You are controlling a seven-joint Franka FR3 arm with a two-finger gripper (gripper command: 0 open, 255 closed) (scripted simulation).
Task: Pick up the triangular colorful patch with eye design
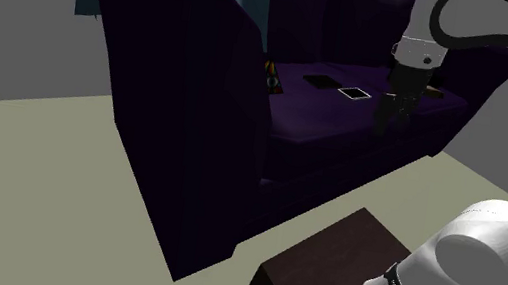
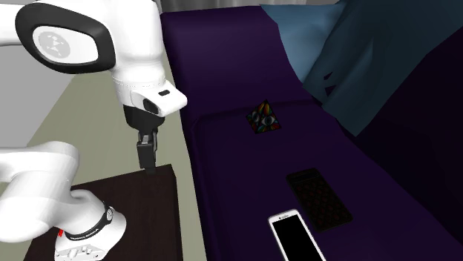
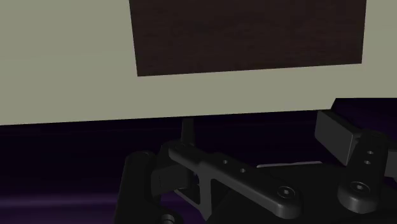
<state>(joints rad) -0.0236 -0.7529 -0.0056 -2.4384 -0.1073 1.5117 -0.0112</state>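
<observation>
Since nothing is grasped yet, my fingers (image 3: 335,135) stand apart and empty, hanging over the sofa's (image 2: 222,185) front edge, between the stand (image 2: 148,207) and the seat. I judge that this suits an approach not yet begun. The patch (image 2: 265,119) lies on the seat farther in, well apart from me, beyond a dark card (image 2: 319,196) and a phone (image 2: 295,239). In the shoulder view the sofa's arm covers part of the patch, and its eye design is hard to make out. In the second exterior view the lower edge cuts off the phone.
</observation>
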